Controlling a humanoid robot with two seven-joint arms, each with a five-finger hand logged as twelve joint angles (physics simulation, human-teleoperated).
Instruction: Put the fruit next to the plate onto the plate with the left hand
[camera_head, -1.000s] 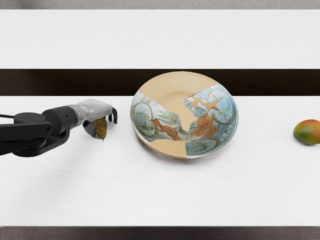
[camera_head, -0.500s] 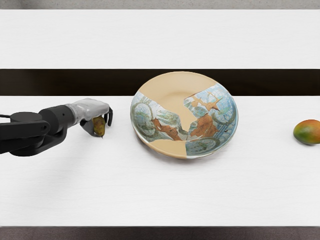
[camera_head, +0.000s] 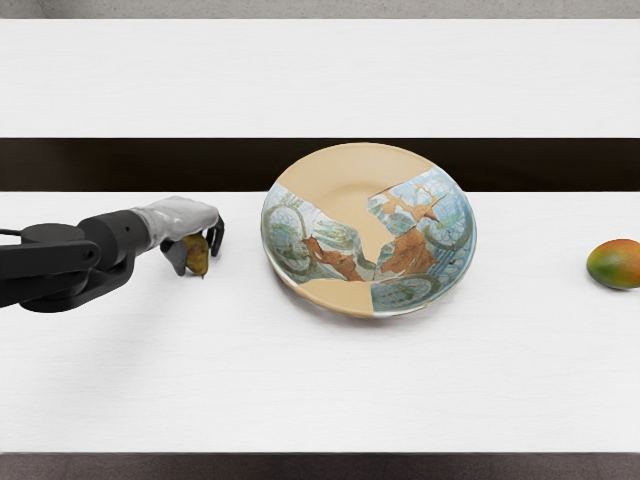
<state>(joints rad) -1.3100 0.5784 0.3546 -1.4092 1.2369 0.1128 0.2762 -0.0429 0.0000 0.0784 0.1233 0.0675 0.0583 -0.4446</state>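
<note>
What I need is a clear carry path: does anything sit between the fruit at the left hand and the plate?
Nothing visible does. The left hand grips the brownish fruit; only bare table separates it from the plate. The mango lies far right.

Place: a simulated tabletop set; which kind of room it is cannot be told.
Surface: a smooth white table (camera_head: 320, 400) with a flat, rendered look.
Background: a dark band (camera_head: 100, 165), then another white surface (camera_head: 320, 75).
Household hints: a painted plate (camera_head: 340, 165) and a mango (camera_head: 614, 263).
</note>
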